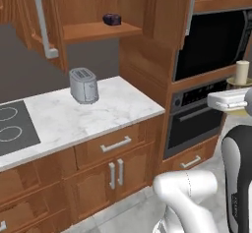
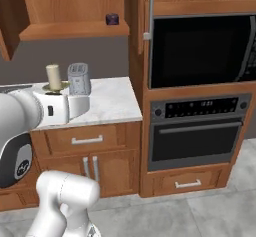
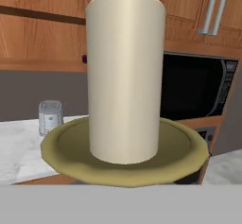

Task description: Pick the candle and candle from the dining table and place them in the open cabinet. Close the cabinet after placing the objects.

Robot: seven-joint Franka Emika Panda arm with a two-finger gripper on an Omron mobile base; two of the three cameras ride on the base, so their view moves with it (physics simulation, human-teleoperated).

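The thick cream candle (image 3: 125, 76) is off the dining table and up in the air, carried by the hand (image 2: 52, 110), whose fingers are hidden under the brass dish but are clamped together on the candlestick's base, judging by how the candle rides upright above the white hand. So the first pick looks done. The open cabinet (image 1: 101, 30) with its wooden shelf is ahead and above the bench (image 1: 83, 114); placing on that shelf is still to do. A small dark thing (image 1: 112, 19) already sits on the shelf; I cannot tell what it is. The second candle, its pick and placing, and the closing of the doors all remain.

The candle is a short, stout cream cylinder with a smooth matt side, standing centred on a wide, shallow brass-olive dish. It stands straight. A toaster (image 1: 83, 85) stands on the bench below the shelf.
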